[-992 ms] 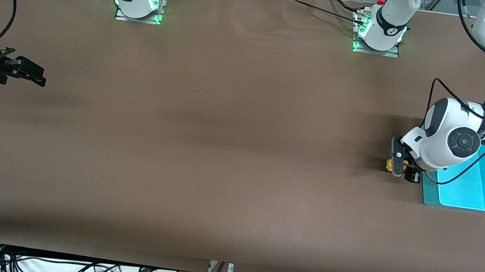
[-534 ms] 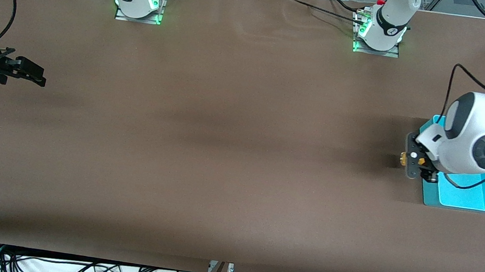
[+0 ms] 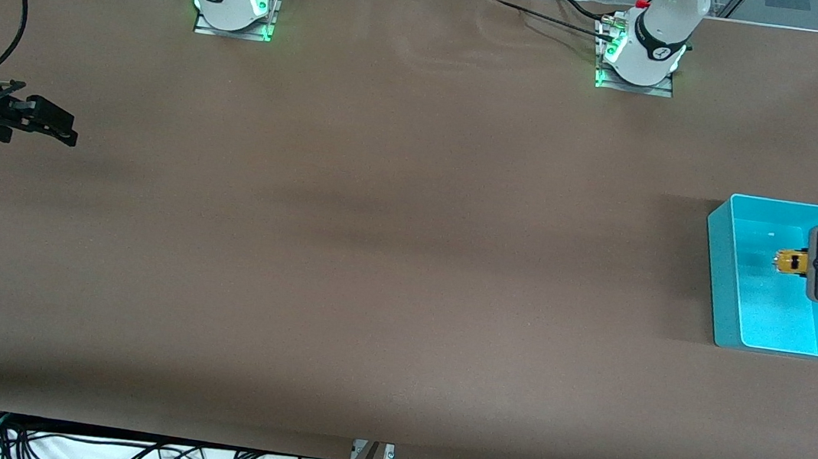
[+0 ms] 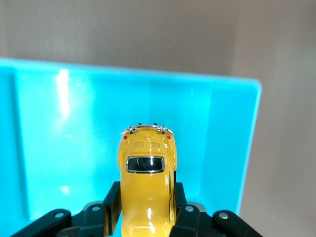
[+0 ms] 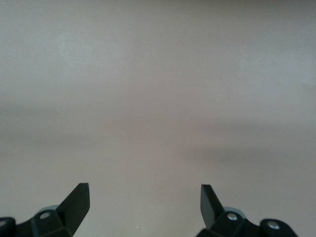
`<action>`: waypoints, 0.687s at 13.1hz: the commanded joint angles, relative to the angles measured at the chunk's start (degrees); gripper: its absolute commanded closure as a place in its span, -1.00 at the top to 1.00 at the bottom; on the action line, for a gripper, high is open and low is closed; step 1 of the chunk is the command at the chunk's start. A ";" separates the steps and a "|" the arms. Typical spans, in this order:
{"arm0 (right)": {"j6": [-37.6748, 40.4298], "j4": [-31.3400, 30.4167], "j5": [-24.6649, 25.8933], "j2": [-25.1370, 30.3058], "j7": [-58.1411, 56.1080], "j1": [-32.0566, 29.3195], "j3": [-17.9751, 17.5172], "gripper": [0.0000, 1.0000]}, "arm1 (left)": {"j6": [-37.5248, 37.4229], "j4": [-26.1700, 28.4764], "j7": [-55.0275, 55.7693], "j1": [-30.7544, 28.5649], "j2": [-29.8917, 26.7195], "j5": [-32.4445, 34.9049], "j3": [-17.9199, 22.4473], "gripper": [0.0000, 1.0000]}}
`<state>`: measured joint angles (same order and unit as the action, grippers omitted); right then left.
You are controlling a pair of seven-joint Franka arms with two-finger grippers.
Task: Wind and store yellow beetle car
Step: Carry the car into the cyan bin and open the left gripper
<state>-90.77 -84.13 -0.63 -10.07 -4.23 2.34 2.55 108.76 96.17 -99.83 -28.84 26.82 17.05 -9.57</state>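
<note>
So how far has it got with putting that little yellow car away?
Nearly there. Picking up looks done: the left gripper is shut on the yellow beetle car and holds it in the air over the turquoise bin. Whether it was wound cannot be told from here. Left to do: lower the car into the bin and let go. The right gripper waits open over bare table at the right arm's end.

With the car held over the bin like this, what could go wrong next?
1. The left gripper is shut on the car above the bin, so a release from up here may let the car bounce or land on its side.
2. If its spring is wound, the wheels might spin on landing and run the car into a bin wall.

The right gripper waits open at the right arm's end of the table.
</note>
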 commanded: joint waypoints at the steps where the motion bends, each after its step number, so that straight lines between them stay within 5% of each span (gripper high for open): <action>1: -0.46 -0.60 0.37 0.58 -0.69 -0.58 -0.44 0.98 | 5.83 1.90 -1.68 -1.04 2.78 1.58 -0.80 -0.62; 6: -0.46 -0.60 0.37 0.49 -0.69 -0.58 -0.44 0.98 | 11.19 4.71 -1.95 -4.29 7.10 0.71 -0.98 -0.56; 7: -0.46 -0.60 0.37 0.49 -0.77 -0.58 -0.44 0.98 | 14.00 6.64 -1.86 -4.73 7.19 0.53 -1.07 -0.34; 8: -0.46 -0.60 0.37 0.58 -0.69 -0.49 -0.44 0.98 | 15.51 7.88 -1.95 -5.00 7.28 -0.69 -1.07 0.49; 9: -0.46 -0.60 0.37 0.49 -0.69 -0.58 -0.44 0.98 | 15.52 7.89 -2.12 -5.00 6.84 -0.88 -1.07 0.99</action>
<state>-90.77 -84.14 -0.63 -10.08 -4.26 2.33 2.55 122.76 102.12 -100.60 -32.84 35.03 17.15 -9.83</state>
